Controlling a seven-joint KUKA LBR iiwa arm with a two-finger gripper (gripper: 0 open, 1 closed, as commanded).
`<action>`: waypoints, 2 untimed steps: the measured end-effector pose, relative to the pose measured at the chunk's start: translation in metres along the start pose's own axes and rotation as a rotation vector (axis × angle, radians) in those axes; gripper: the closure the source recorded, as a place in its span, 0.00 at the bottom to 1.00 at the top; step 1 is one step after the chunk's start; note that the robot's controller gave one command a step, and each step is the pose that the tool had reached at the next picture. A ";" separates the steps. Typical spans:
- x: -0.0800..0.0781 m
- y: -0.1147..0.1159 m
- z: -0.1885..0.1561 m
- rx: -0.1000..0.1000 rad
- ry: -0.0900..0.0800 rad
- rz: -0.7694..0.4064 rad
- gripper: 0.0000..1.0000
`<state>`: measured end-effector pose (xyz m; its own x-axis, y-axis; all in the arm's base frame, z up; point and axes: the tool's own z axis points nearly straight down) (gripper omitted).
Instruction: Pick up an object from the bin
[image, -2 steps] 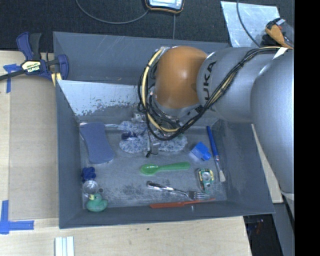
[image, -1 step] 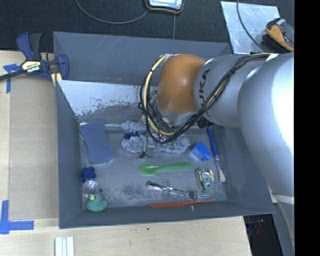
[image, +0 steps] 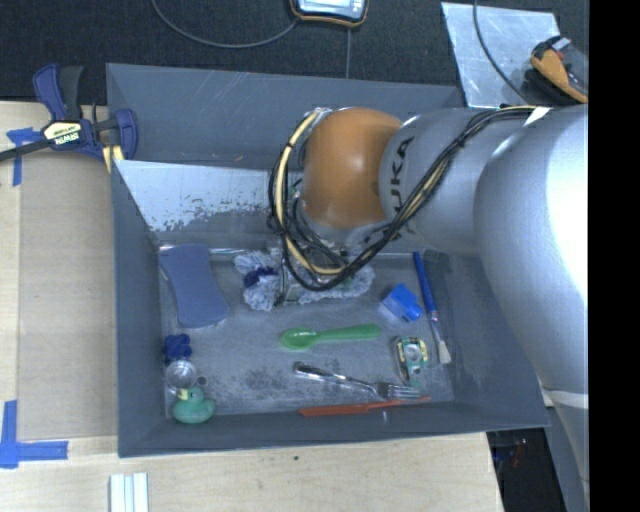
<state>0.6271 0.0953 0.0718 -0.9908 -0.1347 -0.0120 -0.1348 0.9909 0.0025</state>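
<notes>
My gripper (image: 296, 272) hangs low at the back middle of the bin, its dark body showing under the arm's orange cover and cables. It is right over a crumpled blue-and-white cloth (image: 260, 282), which spreads out on both sides of it. A green plastic spoon (image: 330, 336) lies flat just in front of the cloth, apart from the gripper. To the right of the cloth sits a small blue block (image: 402, 303).
A blue pad (image: 193, 285) lies at the left, a blue brush (image: 427, 287) at the right. Along the front are a metal fork (image: 345, 379), a red stick (image: 365, 406), a small green-and-yellow item (image: 411, 358), a blue knob (image: 177, 348) and a green toy with a clear bulb (image: 188, 397).
</notes>
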 end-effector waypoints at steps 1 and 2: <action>0.000 0.000 0.000 0.000 0.000 0.000 1.00; 0.000 0.000 -0.013 0.000 -0.001 0.001 1.00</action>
<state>0.6272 0.0951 0.0848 -0.9909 -0.1338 -0.0132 -0.1338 0.9910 0.0026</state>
